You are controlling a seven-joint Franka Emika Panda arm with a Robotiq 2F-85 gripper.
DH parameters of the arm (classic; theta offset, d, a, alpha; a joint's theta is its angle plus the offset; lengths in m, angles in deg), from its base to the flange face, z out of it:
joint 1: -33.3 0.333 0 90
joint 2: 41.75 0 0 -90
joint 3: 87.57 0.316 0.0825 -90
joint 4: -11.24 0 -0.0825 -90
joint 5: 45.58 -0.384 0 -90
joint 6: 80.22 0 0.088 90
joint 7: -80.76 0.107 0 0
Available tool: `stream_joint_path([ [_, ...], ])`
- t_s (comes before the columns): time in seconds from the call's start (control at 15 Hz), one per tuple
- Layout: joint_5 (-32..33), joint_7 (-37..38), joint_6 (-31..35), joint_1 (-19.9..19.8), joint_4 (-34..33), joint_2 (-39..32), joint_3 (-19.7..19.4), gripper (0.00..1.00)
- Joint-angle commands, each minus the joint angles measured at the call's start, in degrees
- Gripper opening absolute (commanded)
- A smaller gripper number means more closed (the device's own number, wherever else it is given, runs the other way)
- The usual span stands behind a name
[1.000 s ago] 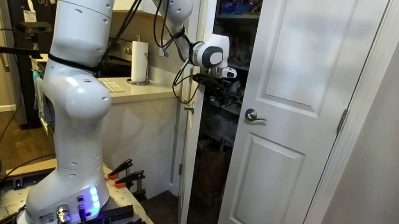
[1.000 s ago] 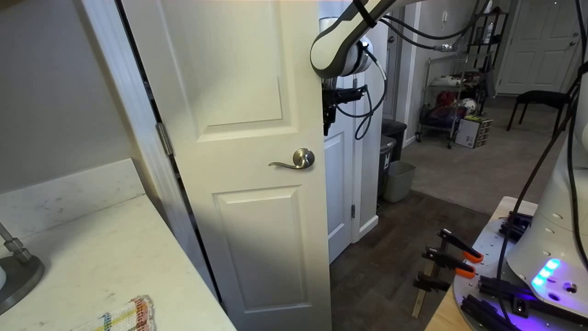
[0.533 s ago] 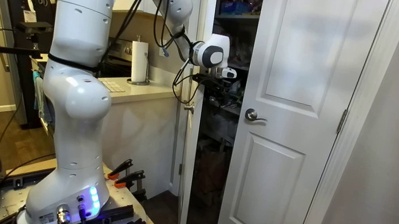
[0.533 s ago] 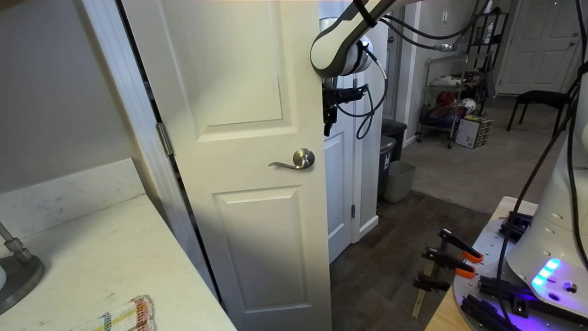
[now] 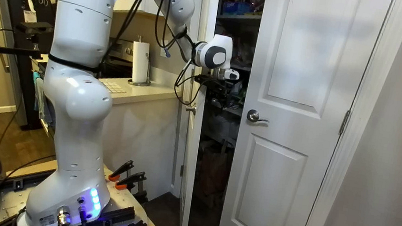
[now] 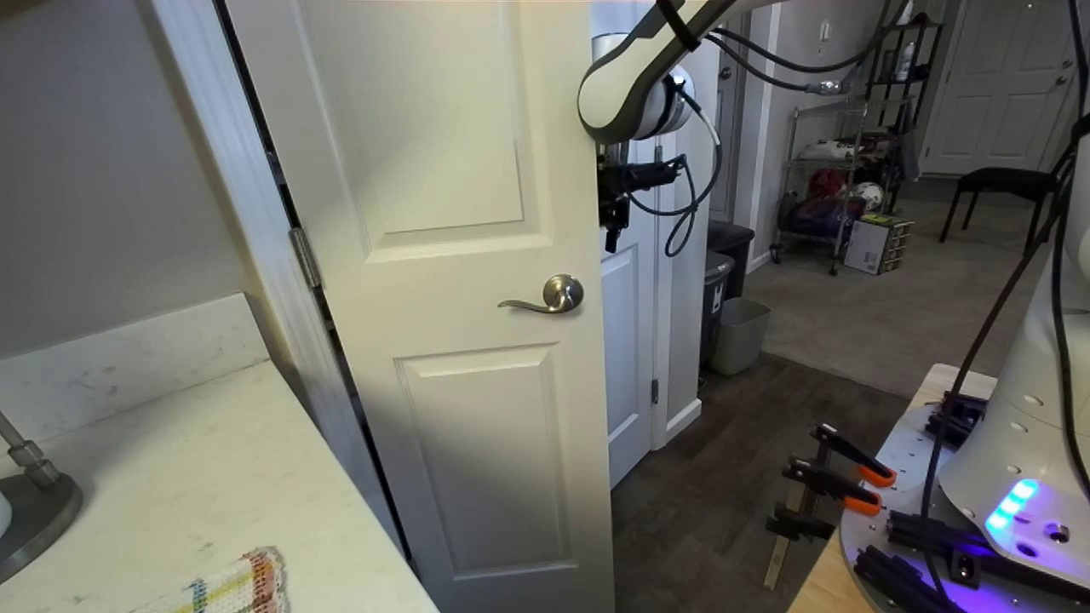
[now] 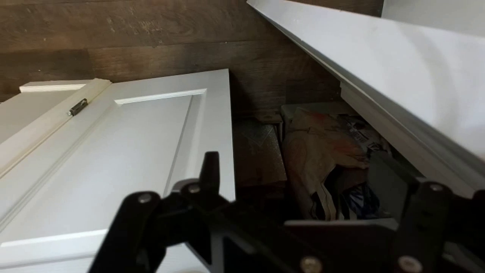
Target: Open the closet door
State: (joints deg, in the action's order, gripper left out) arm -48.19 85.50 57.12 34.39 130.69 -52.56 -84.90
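Can see the closet door (image 6: 464,328) in both exterior views, standing upright and swung well out from its frame. Has hinges (image 6: 305,257) on its 9 o'clock edge in an exterior view, and near its 3 o'clock edge a silvery lever handle (image 6: 558,298), pointing to 9 o'clock. Turns mainly its narrow edge (image 5: 194,160) to the camera in an exterior view. Just beside the door, on its 3 o'clock side in both exterior views, can find the end effector (image 7: 297,167), aimed toward 6 o'clock. Has, in the wrist view, its fingers (image 7: 209,170) spread wide apart, with a brown bag (image 7: 318,151) visible lower down through the gap. Cannot tell whether touching the door or only near it. Farther toward 3 o'clock, can see the matching white leaf (image 5: 286,129), with its own handle (image 5: 253,116) near the 9 o'clock edge. Between the two leaves, can make out shelves (image 5: 241,17) with goods mostly too dark to name, and toward 12 o'clock a blue box (image 5: 236,7). Toward 9 o'clock from the door, can see the white robot arm (image 5: 80,39). Behind the arm, can notice a white table (image 5: 166,91) bearing a paper towel roll (image 5: 139,62).
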Motion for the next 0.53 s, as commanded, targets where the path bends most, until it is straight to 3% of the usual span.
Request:
stream_joint_path([
  [0.0, 1.6, 0.1, -2.8, 0.0, 2.1, 2.5, -1.4, 1.00],
  [0.47, 0.9, -0.9, -3.2, -0.1, 3.8, 3.6, -2.0, 1.00],
])
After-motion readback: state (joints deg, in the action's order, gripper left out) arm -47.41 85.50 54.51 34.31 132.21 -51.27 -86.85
